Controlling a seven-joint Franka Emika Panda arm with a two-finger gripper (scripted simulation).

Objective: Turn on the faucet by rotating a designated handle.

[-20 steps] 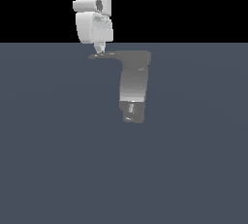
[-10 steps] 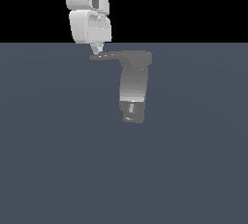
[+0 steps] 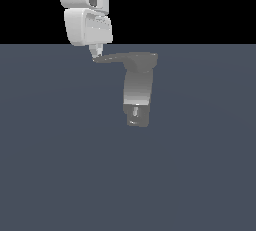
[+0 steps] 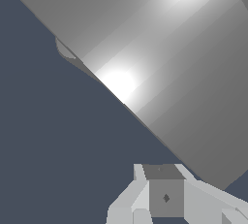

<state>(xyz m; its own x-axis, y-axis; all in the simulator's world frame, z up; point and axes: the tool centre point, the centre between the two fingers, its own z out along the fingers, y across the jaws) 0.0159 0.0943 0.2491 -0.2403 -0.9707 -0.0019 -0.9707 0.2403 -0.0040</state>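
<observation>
Hovering jaws: the gripper point(image 3: 98, 52) hangs just above the pointed end of the handle; only a narrow tip shows under the white wrist, so whether the jaws are spread or pressed together cannot be told.
Contact: the tip looks to be touching or almost touching the handle's end; which one cannot be told.
Handle: the handle point(image 3: 117, 58) is a thin dark-grey blade lying level, reaching from the faucet's top toward the exterior view's left and tapering to its point under the gripper.
Faucet: the faucet point(image 3: 138, 91) is a blocky grey body dropping from the handle's thick end, light in the middle and darker lower down, with a small nozzle point(image 3: 134, 113) at its bottom.
Wrist view: a broad shiny grey surface point(image 4: 160, 58) fills most of the frame, with pale gripper parts point(image 4: 164, 196) close to its edge.
Arm: the white arm point(image 3: 87, 17) rises straight above the handle's tip.
Ground: a flat slate-blue floor point(image 3: 60, 165) lies around the faucet.
</observation>
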